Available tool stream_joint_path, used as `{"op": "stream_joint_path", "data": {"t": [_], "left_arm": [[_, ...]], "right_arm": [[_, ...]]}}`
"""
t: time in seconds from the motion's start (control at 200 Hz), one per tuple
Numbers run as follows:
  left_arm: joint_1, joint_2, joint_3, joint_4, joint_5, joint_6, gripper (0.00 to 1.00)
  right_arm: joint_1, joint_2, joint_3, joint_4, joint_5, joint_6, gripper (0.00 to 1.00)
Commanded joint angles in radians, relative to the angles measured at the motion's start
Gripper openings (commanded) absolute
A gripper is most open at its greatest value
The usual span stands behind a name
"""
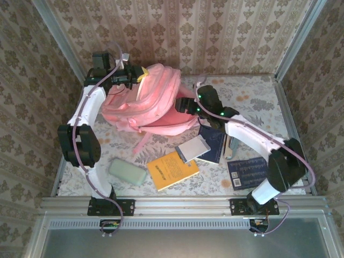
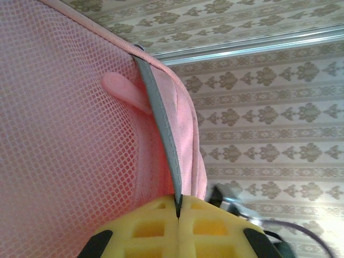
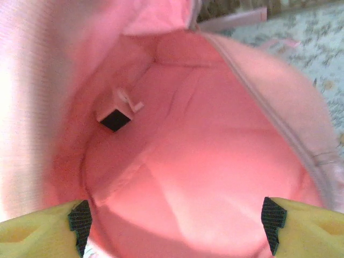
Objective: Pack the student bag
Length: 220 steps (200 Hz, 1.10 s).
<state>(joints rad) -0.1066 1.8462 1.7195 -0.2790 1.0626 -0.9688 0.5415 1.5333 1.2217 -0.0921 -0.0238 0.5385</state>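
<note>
The student bag sits toward the far left of the tabletop, propped up with its mouth turned to the right. The left gripper is clenched on the grey edge strip at the bag's top, holding that mouth up. The right gripper hangs at the opening, jaws spread wide with nothing between them and the bare pink lining straight ahead of its fingers. The yellow book, grey notebook and dark blue book lie closer to the near edge, on the right arm's side, so fetching one probably falls to that arm.
</note>
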Motion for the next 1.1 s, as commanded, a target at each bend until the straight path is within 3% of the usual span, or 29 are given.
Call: {"op": "stream_joint_path", "data": {"t": [0.0,0.125,0.31,0.465,0.68,0.845,1.095], "left_arm": [[-0.009,-0.033,0.0,-0.043,-0.061,0.125,0.0],[-0.035,-0.013,-0.015,-0.087,-0.102,0.186,0.0],[-0.068,-0.013,-0.076,-0.07,-0.127,0.209,0.0],[-0.092,-0.038,-0.112,-0.094,-0.164,0.262,0.0],[-0.093,-0.053,-0.176,-0.05,-0.147,0.271,0.0],[-0.093,-0.073,-0.193,-0.023,-0.138,0.266,0.0],[-0.085,-0.104,-0.207,-0.003,-0.127,0.235,0.0]], "right_arm": [[0.006,-0.066,-0.015,-0.128,0.029,-0.03,0.84],[0.007,-0.097,-0.007,-0.318,0.045,0.01,0.88],[0.02,-0.173,-0.076,-0.543,0.27,0.109,0.95],[-0.008,-0.232,-0.149,-0.699,0.36,0.16,0.94],[-0.136,-0.208,-0.235,-0.657,0.271,0.086,0.9],[-0.282,-0.165,-0.293,-0.507,0.079,0.049,0.72],[-0.3,0.0,-0.235,-0.537,0.11,0.027,0.63]]}}
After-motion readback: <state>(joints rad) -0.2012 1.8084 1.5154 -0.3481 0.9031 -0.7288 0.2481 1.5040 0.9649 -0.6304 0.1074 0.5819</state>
